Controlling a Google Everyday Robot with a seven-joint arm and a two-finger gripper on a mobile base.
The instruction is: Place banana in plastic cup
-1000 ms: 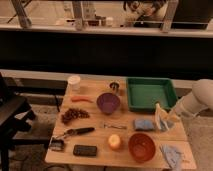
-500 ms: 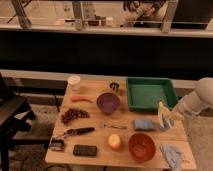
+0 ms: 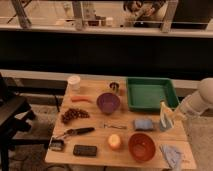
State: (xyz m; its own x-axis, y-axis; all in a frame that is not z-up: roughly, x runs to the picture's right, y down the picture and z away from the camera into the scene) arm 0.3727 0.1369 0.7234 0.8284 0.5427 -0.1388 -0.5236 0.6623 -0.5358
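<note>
Pale-yellow banana (image 3: 163,112) upright in pincer (image 3: 166,120), beside green tray (image 3: 148,105)

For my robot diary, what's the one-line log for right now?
pincer: at right edge of table, holds banana upright | plastic cup: left of banana, no banana inside | step: placing not done

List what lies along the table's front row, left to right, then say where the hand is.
Black phone, orange fruit, red bowl, light-blue cloth. The hand sits at the table's right edge, holding the banana upright.
</note>
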